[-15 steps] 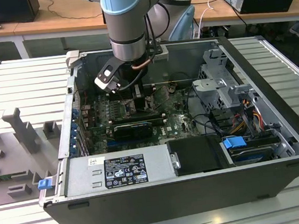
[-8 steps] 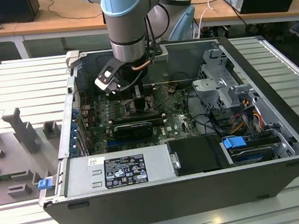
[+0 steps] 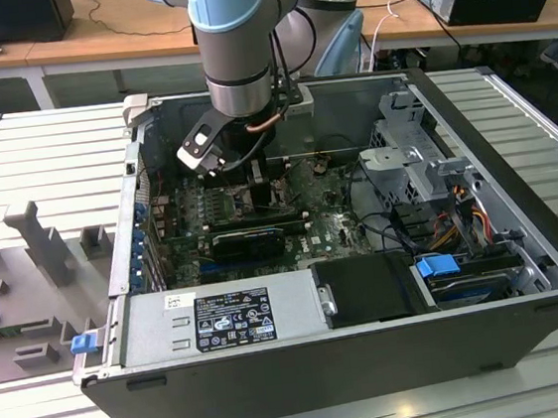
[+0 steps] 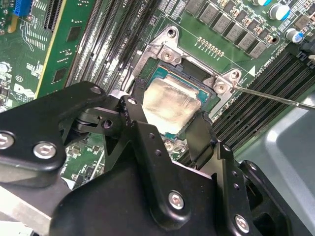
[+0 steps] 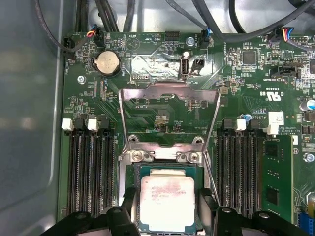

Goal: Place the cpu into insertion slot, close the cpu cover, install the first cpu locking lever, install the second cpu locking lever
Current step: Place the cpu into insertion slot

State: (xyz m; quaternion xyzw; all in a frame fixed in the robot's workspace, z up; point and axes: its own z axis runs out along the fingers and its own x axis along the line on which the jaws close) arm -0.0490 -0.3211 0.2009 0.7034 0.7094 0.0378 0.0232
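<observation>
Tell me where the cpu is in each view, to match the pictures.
Exterior view: beneath the hand, over the motherboard.
First wrist view: the cpu at the socket, next to the open cpu cover.
Second wrist view: the cpu at the socket, by the hand.
Shared landmark: the black memory slots flanking the socket.

The cpu (image 5: 167, 200) has a dull, smudged silver metal top. Matt black gripper (image 5: 168, 197). Thin, bare grey metal cpu cover (image 5: 167, 89). Green motherboard (image 5: 147, 64) with slight sheen. Matt dark metal computer case (image 3: 376, 369), lower exterior view.
</observation>
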